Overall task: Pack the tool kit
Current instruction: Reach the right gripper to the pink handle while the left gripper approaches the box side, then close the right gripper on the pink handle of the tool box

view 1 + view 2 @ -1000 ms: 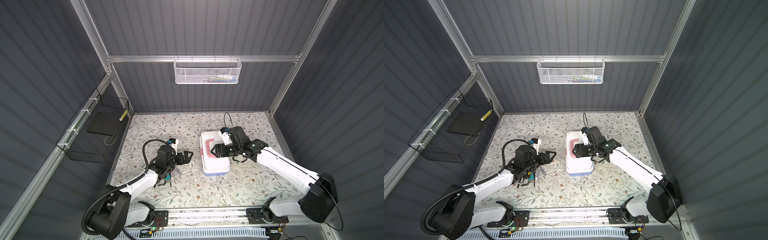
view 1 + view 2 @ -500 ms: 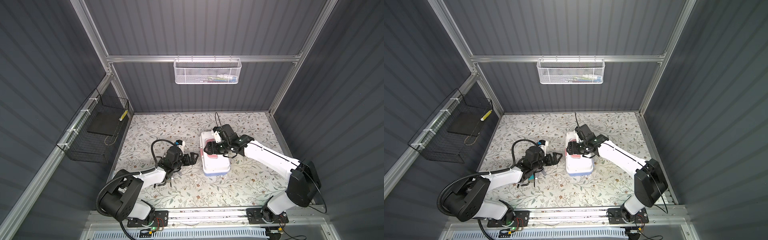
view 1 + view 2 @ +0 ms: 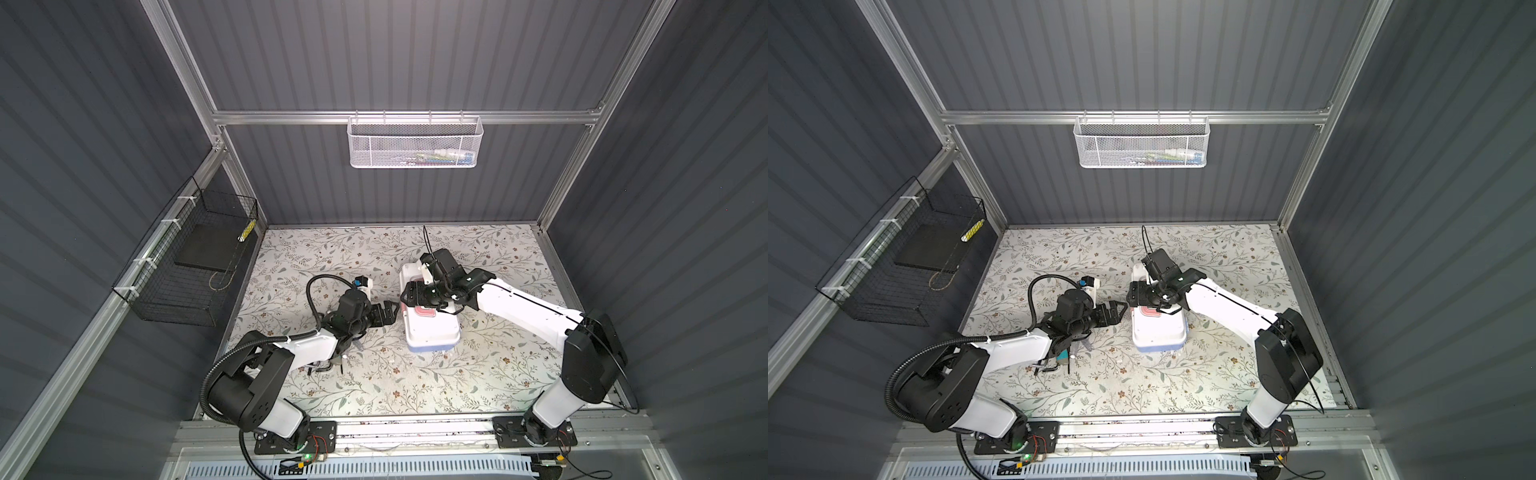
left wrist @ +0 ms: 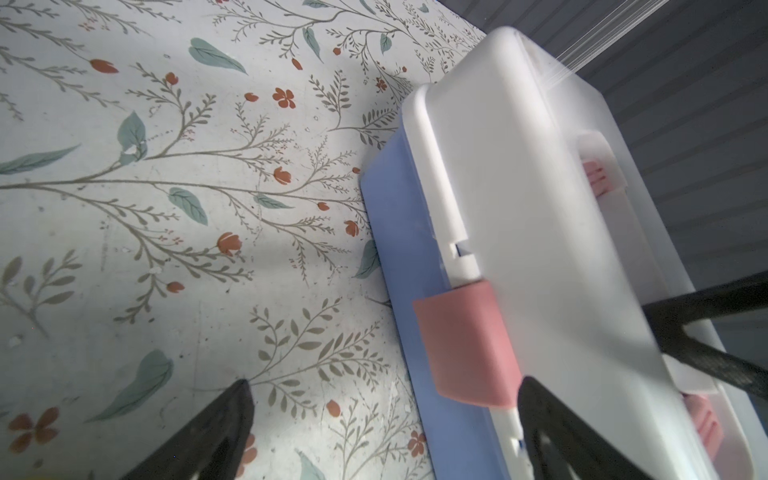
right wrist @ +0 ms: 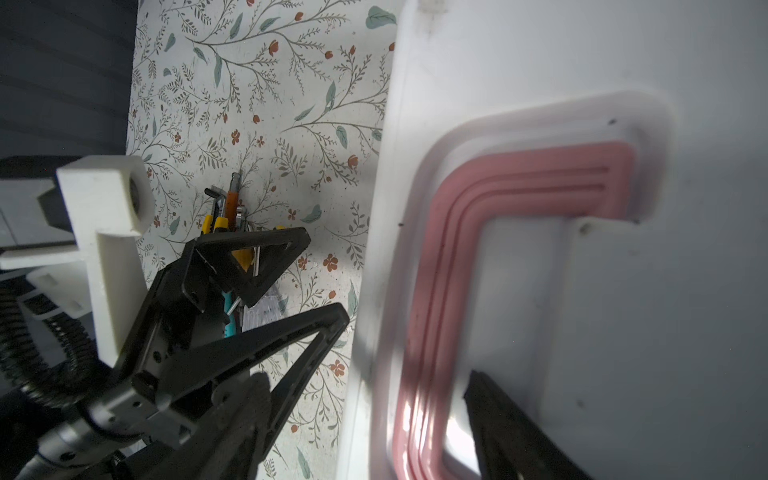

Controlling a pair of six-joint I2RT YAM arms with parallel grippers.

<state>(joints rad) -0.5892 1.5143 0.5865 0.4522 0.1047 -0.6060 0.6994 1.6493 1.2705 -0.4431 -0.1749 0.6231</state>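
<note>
Sitting closed on the floral table (image 3: 415, 386), a little right of centre in both top views: tool kit case (image 3: 432, 332) (image 3: 1156, 332), white lid on top, light blue base (image 4: 399, 249) beneath. Pink-red handle (image 5: 457, 208) lying flat in its recess on the lid. Pink latch (image 4: 465, 345) down over the seam on the long side facing the left arm.

Left gripper (image 3: 392, 309) low at that same side, jaws spread wide and gripping nothing. In the left wrist view, one fingertip over bare table, the opposite one at the lid's edge just beside the latch; touching or slightly apart, impossible to say.

Right gripper (image 3: 411, 297) stretched across the lid from the right, hanging over the end of the handle nearest the left arm, close to the left gripper. Jaws apart, nothing clamped between them. In the right wrist view, one finger (image 5: 507, 449) over the lid just inside the handle's loop, the other only a dark blur beyond the lid's edge. Contact with the lid not clear.

Loose tools (image 5: 230, 208) in a small heap on the table under the left forearm, apart from the case: orange and yellow utility knives, a dark hex key, something teal. Partly hidden behind the left gripper's fingers in the right wrist view.

White mesh basket (image 3: 415, 141) on the back rail, black wire basket (image 3: 187, 266) on the left wall.
</note>
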